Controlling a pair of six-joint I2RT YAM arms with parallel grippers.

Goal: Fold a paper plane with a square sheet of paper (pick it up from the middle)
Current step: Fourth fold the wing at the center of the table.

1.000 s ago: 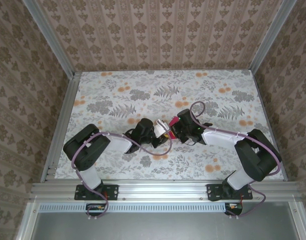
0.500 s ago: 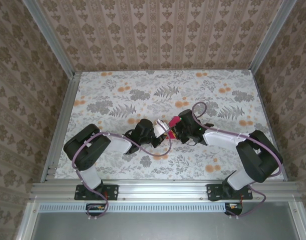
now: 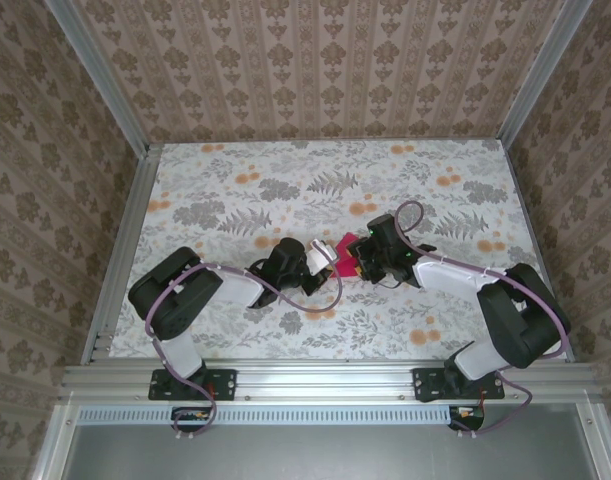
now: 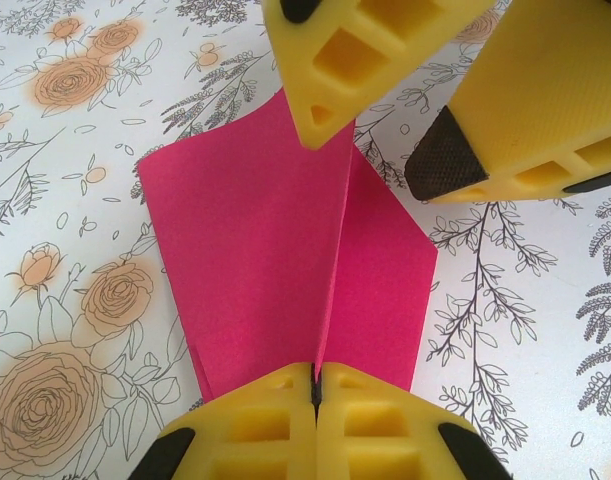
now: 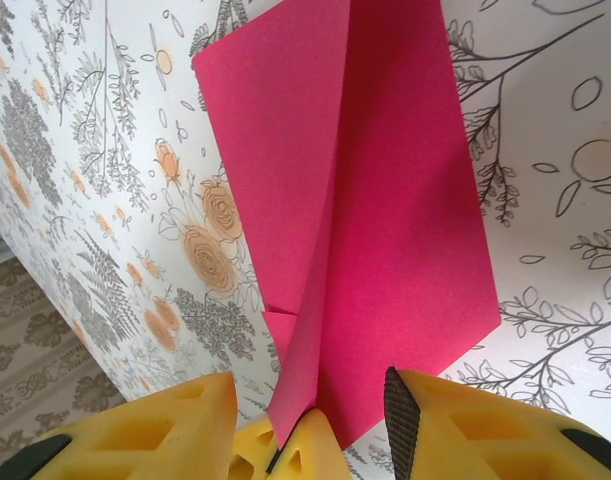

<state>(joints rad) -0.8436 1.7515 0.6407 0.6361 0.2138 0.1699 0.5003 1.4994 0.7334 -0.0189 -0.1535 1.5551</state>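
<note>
The square sheet of paper (image 4: 255, 260) is bright magenta and folded into a paper plane shape, two wings on either side of a raised centre ridge. It lies low over the flowered table between the two arms (image 3: 340, 246). My left gripper (image 4: 316, 385) is shut on the near end of the ridge (image 3: 323, 262). My right gripper (image 4: 370, 155) is open at the far end. One of its fingertips (image 4: 320, 110) lies against the ridge and the other is off the paper. In the right wrist view the paper (image 5: 405, 220) runs away from my right gripper (image 5: 310, 400), whose fingers stand apart.
The table (image 3: 285, 180) has a grey and orange flower print all round the arms. Aluminium rails run along its left side (image 3: 120, 250) and front edge (image 3: 315, 375). Patterned walls close in the back and both sides.
My left gripper has shut on the paper's ridge. My right gripper, shut a second ago, has opened, let go of the paper and drawn back a little to the right.
</note>
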